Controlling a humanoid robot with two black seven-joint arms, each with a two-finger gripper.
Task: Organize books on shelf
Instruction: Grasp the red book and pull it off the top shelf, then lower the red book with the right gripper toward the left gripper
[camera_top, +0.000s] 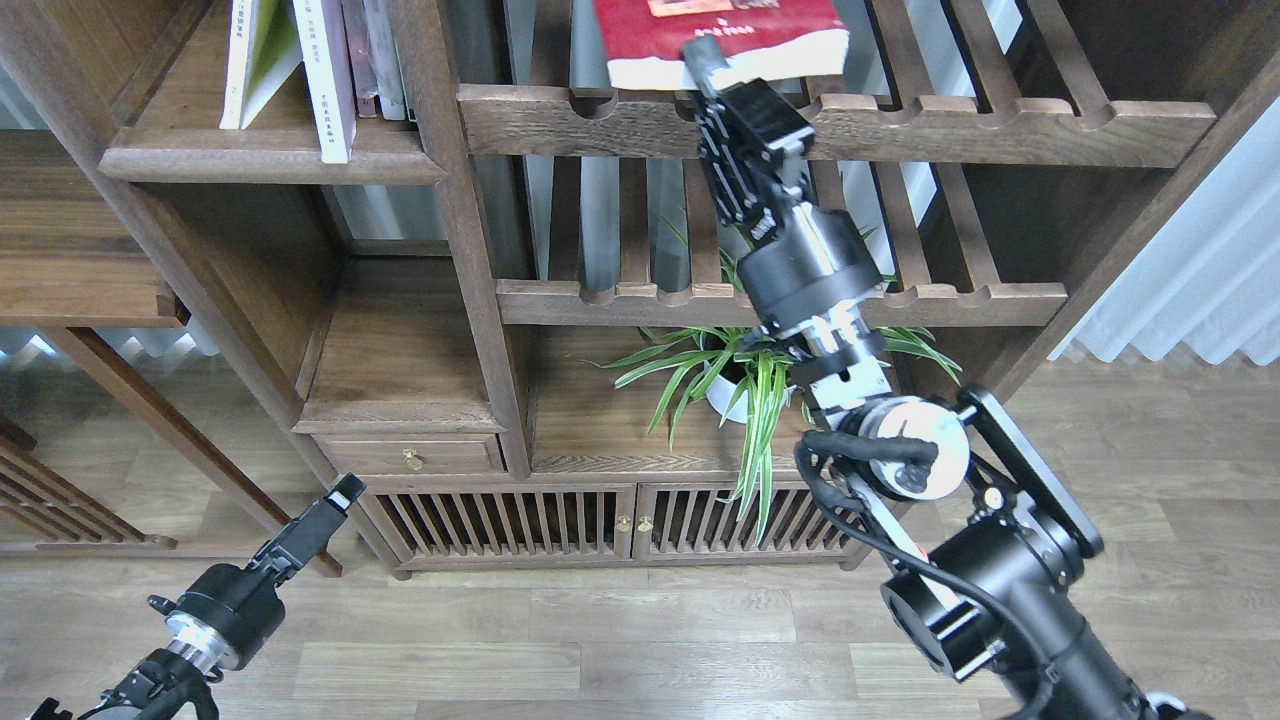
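Note:
The dark red book (720, 30) is held in my right gripper over the upper slatted rack (900, 125), its white page edge facing me. My right gripper (705, 62) reaches up to that front edge, and one finger lies over the cover, so it looks shut on the book. The shelf (270, 158), a solid dark board, is at the upper left. On it a white book with a pale edge (325, 85) stands upright, and a white and yellow-green book (262, 60) leans against it. My left gripper (338, 500) hangs low at the left, away from everything, and its fingers cannot be told apart.
Thin upright volumes (378, 55) stand to the right of the white book. A thick post (440, 150) separates the shelf from the slatted racks. A green plant in a white pot (735, 385) stands under the lower rack (780, 300), behind my right forearm.

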